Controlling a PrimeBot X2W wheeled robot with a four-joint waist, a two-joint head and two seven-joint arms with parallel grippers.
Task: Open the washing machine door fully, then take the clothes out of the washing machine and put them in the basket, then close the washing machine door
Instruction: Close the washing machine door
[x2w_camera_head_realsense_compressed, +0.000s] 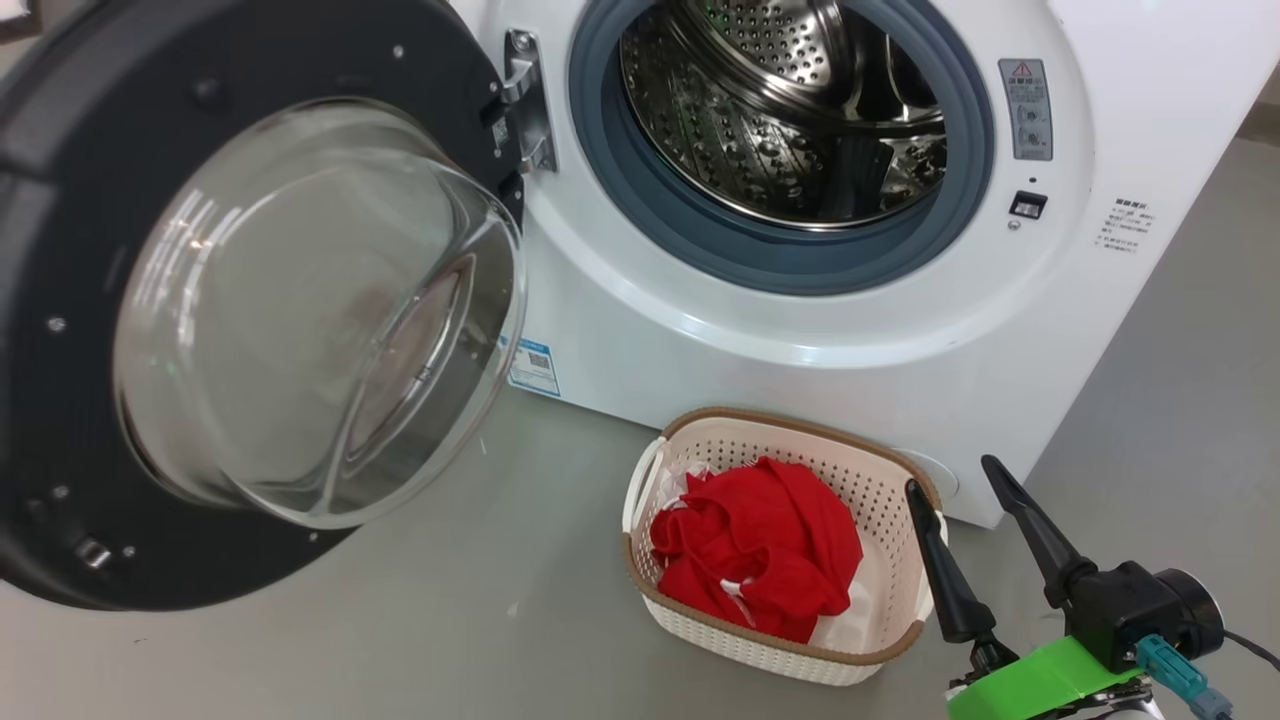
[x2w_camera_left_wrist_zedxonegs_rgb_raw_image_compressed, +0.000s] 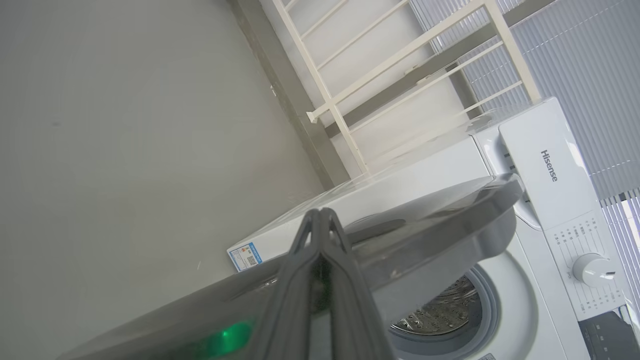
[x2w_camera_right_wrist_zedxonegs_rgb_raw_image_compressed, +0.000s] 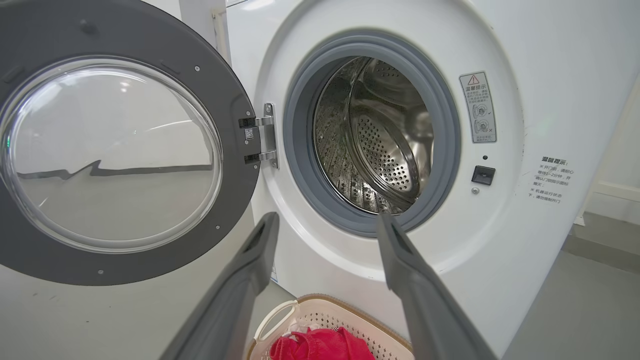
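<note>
One big round washing machine door (x2w_camera_head_realsense_compressed: 60, 300) is hanging wide open at the far left, its glossy black rim facing the room and its glass bowl (x2w_camera_head_realsense_compressed: 320, 310) bulging outward. On that side the left gripper (x2w_camera_left_wrist_zedxonegs_rgb_raw_image_compressed: 320, 216) is hovering close to the door's rim, its two dark fingers pressed together with nothing between them; whether it is touching the door I cannot tell. Moving right, the metal hinge (x2w_camera_head_realsense_compressed: 525, 100) is joining the door to the washing machine (x2w_camera_head_realsense_compressed: 800, 340), and a small blue label sticker (x2w_camera_head_realsense_compressed: 535, 367) is showing low on the white front. The grey rubber ring (x2w_camera_head_realsense_compressed: 650, 215) is circling the mouth, with the perforated steel drum (x2w_camera_head_realsense_compressed: 780, 110) shining inside. Below and further right, the basket (x2w_camera_head_realsense_compressed: 790, 425) is sitting on the grey floor (x2w_camera_head_realsense_compressed: 400, 620), close against the machine's foot. The clothes (x2w_camera_head_realsense_compressed: 760, 550) are lying heaped in it, bright red over a bit of white cloth (x2w_camera_head_realsense_compressed: 852, 628). At the far right the right gripper (x2w_camera_head_realsense_compressed: 951, 475) is hanging just beside the basket's right end, fingers spread wide and holding nothing.
</note>
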